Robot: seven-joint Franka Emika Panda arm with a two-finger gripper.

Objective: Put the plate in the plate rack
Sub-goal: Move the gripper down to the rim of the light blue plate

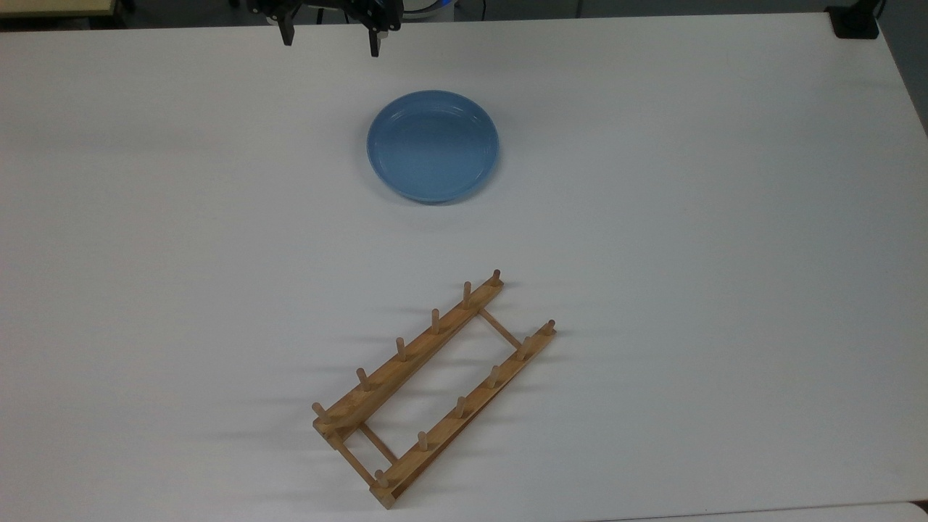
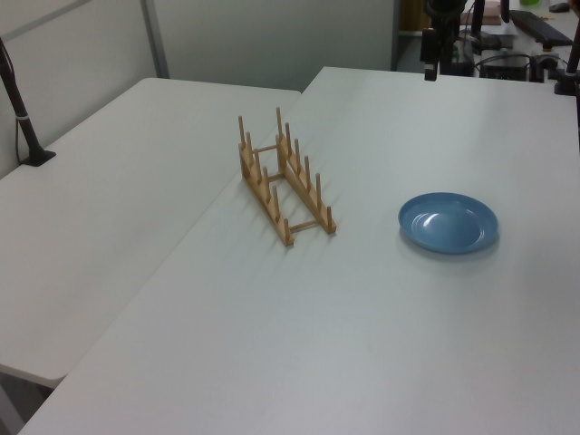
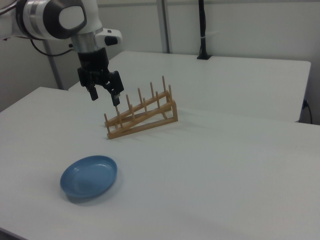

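Pincer (image 3: 104, 96) is up in the air with its two black fingers spread apart, nothing between them. In the top view it sits at the upper edge (image 1: 331, 40), above and to the top view's left of the plate, well clear of it. In the right view it hangs from the white arm (image 3: 60, 20) and lines up in front of the rack's near end, but it's up off the surface.

One plate (image 1: 433, 145): round, shallow, light blue, glossy, raised rim. It's lying flat on the white surface (image 1: 725, 254), right side up, nothing on it. In the left view it's off to the left view's right of the rack (image 2: 449, 222), in the right view it's down in the lower left (image 3: 89, 176). Plate and rack are well apart, not touching.

One plate rack (image 1: 433, 388): light-brown wood, two long parallel rails, six short upright pegs on each so twelve pegs total, and three thin crossbars joining the rails, two near one end and one near the other. It sits diagonally in the top view, running from lower left to upper right. No plate in any slot. Same rack in the left view (image 2: 283, 186) and right view (image 3: 141, 117).

A second white table (image 2: 109, 181) butts up against the surface, with a black post (image 2: 23, 118) standing on it.
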